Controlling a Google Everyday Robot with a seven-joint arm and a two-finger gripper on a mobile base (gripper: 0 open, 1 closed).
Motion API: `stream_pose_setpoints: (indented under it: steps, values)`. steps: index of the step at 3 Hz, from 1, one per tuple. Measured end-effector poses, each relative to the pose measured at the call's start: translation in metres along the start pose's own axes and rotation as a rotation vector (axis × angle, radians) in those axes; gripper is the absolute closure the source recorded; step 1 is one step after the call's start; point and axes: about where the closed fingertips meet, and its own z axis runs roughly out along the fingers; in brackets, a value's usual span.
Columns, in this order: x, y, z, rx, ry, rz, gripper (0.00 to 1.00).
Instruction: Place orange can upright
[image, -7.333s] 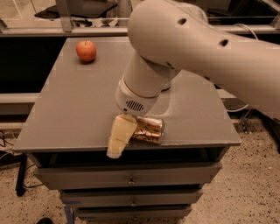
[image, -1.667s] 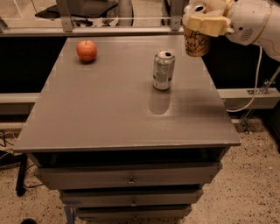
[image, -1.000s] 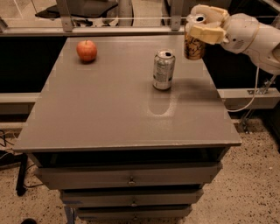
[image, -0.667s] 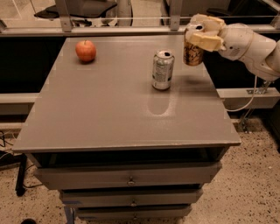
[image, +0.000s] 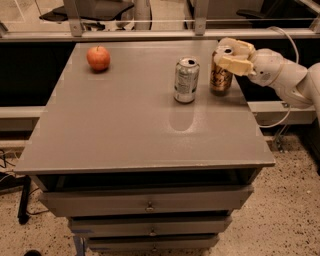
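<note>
The gripper (image: 225, 55) sits at the far right side of the table (image: 125, 135), its cream-coloured fingers (image: 234, 65) closed around the upper part of the orange can (image: 219, 80), one finger in front of the can's top and the other behind it. The white arm (image: 282, 75) reaches in from the right edge of the view, its wrist roughly level so that the gripper comes at the can from the side. The orange can stands upright, a shiny golden-orange with dark label markings and a silver top partly hidden by the fingers. Its base is down at the tabletop close to the right edge, though whether it rests fully on the surface cannot be told. Just to its left, apart from it, a silver-grey can (image: 186, 80) stands upright. A red apple (image: 98, 58) lies well apart, near the far left corner. The table is a plain grey, with drawers (image: 150, 205) beneath its front edge. Behind it runs a metal rail (image: 150, 34), with a chair (image: 92, 11) beyond. The floor (image: 295, 210) is speckled, and a cable (image: 280, 117) loops down beside the arm.
</note>
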Motion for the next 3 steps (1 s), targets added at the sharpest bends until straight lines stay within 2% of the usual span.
stream_pose_setpoints:
  steps: [1, 3]
  values:
    - [0.0154, 0.002, -0.0045, 0.008, -0.048, 0.029, 0.82]
    - [0.0245, 0.007, 0.0003, -0.034, -0.052, 0.041, 0.35]
